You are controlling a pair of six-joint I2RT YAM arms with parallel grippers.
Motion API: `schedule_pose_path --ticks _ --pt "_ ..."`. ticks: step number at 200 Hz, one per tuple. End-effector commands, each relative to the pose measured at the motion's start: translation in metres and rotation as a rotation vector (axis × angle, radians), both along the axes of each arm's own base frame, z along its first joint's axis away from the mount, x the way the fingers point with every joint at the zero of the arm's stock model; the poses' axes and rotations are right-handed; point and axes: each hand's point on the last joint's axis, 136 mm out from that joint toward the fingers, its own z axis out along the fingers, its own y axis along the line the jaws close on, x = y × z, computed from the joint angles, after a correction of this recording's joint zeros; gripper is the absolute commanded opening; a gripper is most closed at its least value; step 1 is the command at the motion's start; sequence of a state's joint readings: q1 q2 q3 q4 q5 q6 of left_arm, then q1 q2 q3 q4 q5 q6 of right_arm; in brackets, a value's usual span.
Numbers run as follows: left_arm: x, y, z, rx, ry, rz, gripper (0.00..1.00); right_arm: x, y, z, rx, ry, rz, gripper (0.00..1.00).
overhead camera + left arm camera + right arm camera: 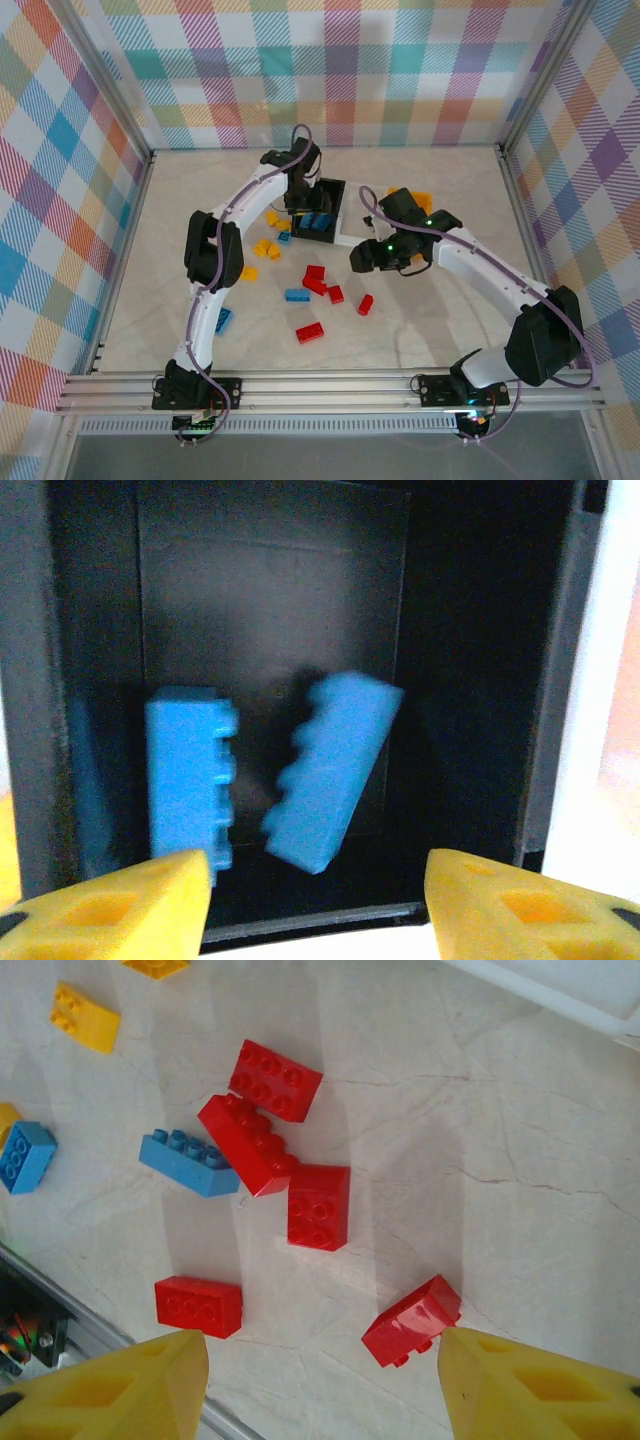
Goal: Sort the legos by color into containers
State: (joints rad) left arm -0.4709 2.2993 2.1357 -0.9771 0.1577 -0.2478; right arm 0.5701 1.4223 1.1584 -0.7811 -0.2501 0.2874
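My left gripper (320,912) hangs open over the black bin (470,680), with nothing between its fingers. Two blue legos lie inside the bin, one straight (188,775) and one tilted and blurred (332,770). In the top view the same left gripper (301,207) is at the black bin (334,188). My right gripper (320,1390) is open above the table, and a tipped red lego (412,1320) lies just by its right finger (540,1390). Several more red legos (319,1206) and a blue one (188,1163) lie beyond it. The right gripper (378,258) sits mid-table.
The white bin (352,234) stands beside the black one, and the yellow-orange bin (422,201) is partly hidden behind my right arm. Yellow legos (265,246) lie left of the bins. Red legos (309,333) and blue legos (223,320) are scattered toward the near rail (330,385).
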Motion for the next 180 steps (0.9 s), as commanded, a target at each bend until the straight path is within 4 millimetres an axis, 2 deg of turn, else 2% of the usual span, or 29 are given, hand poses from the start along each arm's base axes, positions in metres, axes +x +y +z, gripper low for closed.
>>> schedule_pose_path --ticks 1,16,33,49,70,97,121,146,180 --pt "-0.012 0.000 0.038 -0.030 -0.034 -0.013 0.67 -0.008 0.024 0.005 0.065 -0.042 0.161 0.64" --pt "-0.015 0.003 0.048 -0.035 -0.048 -0.011 0.74 -0.015 0.038 0.008 0.079 -0.114 0.284 0.65" --pt "-0.021 0.012 0.063 -0.026 -0.075 0.001 0.77 -0.029 0.057 0.012 0.097 -0.202 0.465 0.65" --pt "-0.028 0.033 0.077 0.001 -0.107 0.036 0.79 -0.042 0.072 0.008 0.080 -0.273 0.649 0.64" --pt "-0.044 0.076 0.083 0.028 -0.118 0.128 0.82 -0.049 0.092 -0.009 0.016 -0.305 0.827 0.62" --pt "-0.081 0.132 0.073 0.031 -0.079 0.264 0.86 -0.048 0.121 -0.029 -0.037 -0.321 0.972 0.61" --pt "-0.120 0.169 0.048 0.009 -0.005 0.366 0.87 -0.042 0.148 -0.042 -0.060 -0.348 1.040 0.61" --pt "-0.151 0.186 0.035 -0.039 0.035 0.440 0.88 -0.040 0.167 -0.054 -0.088 -0.357 1.108 0.61" --pt "-0.178 0.195 0.030 -0.054 0.043 0.469 0.91 -0.030 0.175 -0.081 -0.164 -0.363 1.158 0.61"
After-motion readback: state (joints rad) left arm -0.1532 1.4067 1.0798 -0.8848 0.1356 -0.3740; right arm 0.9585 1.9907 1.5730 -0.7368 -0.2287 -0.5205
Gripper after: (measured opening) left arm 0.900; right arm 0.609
